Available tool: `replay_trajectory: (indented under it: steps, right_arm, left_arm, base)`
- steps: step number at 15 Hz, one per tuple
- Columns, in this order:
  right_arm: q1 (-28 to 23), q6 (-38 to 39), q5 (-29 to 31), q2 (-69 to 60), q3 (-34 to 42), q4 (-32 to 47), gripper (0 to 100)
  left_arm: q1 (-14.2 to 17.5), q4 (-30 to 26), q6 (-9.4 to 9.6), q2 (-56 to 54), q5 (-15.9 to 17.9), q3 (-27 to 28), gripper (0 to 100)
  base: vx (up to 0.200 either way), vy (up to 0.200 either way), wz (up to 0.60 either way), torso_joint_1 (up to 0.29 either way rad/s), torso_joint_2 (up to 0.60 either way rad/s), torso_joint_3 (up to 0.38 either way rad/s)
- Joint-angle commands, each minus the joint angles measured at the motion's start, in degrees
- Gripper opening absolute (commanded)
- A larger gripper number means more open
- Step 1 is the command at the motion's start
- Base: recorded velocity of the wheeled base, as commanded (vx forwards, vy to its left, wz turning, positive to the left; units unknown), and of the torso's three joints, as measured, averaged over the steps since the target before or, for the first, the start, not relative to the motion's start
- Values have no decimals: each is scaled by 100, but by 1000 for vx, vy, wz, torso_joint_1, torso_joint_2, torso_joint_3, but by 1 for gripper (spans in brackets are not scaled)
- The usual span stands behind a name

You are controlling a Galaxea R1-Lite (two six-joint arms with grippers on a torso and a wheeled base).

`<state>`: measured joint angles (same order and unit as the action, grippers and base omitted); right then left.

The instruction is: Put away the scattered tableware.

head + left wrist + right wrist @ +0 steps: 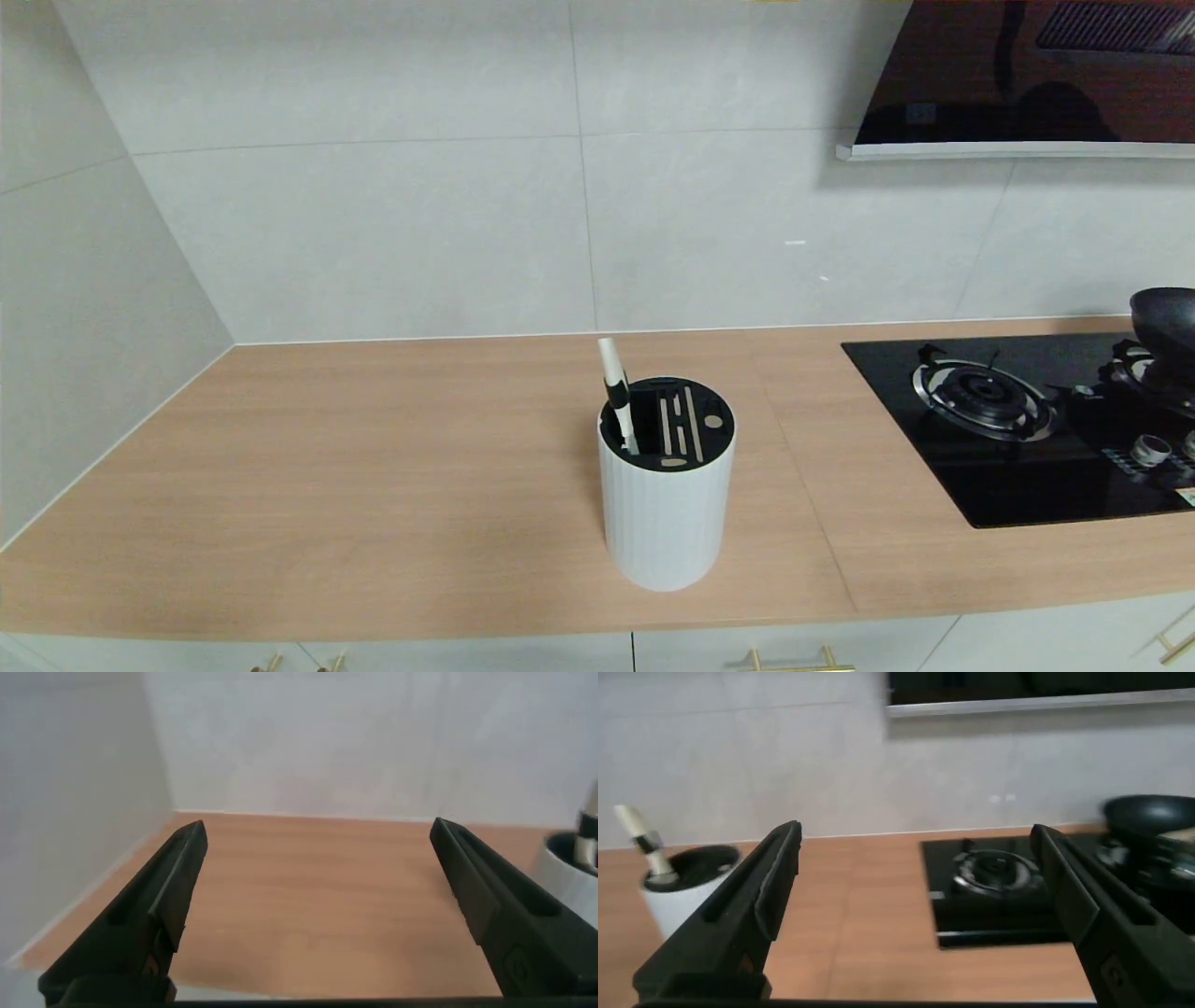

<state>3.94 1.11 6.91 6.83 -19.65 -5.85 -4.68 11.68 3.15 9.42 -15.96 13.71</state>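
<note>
A white ribbed holder with a black slotted top stands upright on the wooden counter, near its front edge. One utensil with a white and black handle leans in a slot at its left side. The holder and that handle also appear in the right wrist view, and the holder's rim shows in the left wrist view. My left gripper is open over bare counter, nothing between its fingers. My right gripper is open too, holding nothing, facing the stove.
A black gas stove with two burners is set into the counter at the right, with a dark pan on the far burner. A range hood hangs above it. Tiled walls close off the back and left.
</note>
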Motion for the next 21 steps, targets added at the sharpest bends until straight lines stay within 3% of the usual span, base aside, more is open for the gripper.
replay_trajectory:
  steps: [1, 5, 7, 9, 10, 12, 14, 15, 16, 17, 18, 20, 21]
  right_arm:
    - [-438, 91, -85, -621, 163, 84, 100]
    - [-429, 276, -190, -683, 1051, 67, 100]
    - [-429, 241, -507, -674, 1745, -21, 100]
    - [-429, -14, -551, -683, 1965, 5, 100]
    - [-429, -67, -577, -674, 1965, 190, 100]
    - [-429, -252, -735, -674, 1965, 629, 100]
    - [-429, -252, -770, -674, 1965, 559, 100]
    - [-429, -252, -770, -674, 1965, 559, 100]
    - [-429, -252, -762, -674, 1965, 559, 100]
    - [-429, -252, -762, -674, 1965, 559, 100]
    - [-429, -243, -753, -674, 1965, 559, 100]
    - [-429, -234, -753, -674, 1965, 559, 100]
    - [-429, -243, -753, -674, 1965, 559, 100]
  left_arm:
    - [433, -192, -24, -942, 102, -475, 100]
    - [442, -210, -33, -942, 207, -809, 100]
    - [442, -210, -51, -942, 559, -1371, 100]
    - [442, -517, -561, -942, 1279, -1371, 100]
    - [442, -702, -587, -942, 1631, -1371, 100]
    - [442, -816, -596, -942, 1947, -1371, 100]
    - [433, -834, -534, -942, 2141, -1371, 100]
    - [433, -843, -315, -942, 2062, -1371, 100]
    - [442, -931, 186, -942, 1402, -1371, 100]
    - [442, -1062, 55, -942, 1183, -1371, 100]
    - [433, -1177, -104, -934, 1385, -1371, 100]
    - [433, -1177, -156, -934, 1411, -1371, 100]
    - [433, -1177, -288, -934, 1402, -1371, 100]
  base:
    - [0, 0, 0, 0, 0, 0]
    - [0, 0, 0, 0, 0, 0]
    - [0, 0, 0, 0, 0, 0]
    - [0, 0, 0, 0, 0, 0]
    - [0, 0, 0, 0, 0, 0]
    - [0, 0, 0, 0, 0, 0]
    - [0, 0, 0, 0, 0, 0]
    - [0, 0, 0, 0, 0, 0]
    - [0, 0, 0, 0, 0, 0]
    - [0, 0, 0, 0, 0, 0]
    - [0, 0, 0, 0, 0, 0]
    - [0, 0, 0, 0, 0, 0]
    - [0, 0, 0, 0, 0, 0]
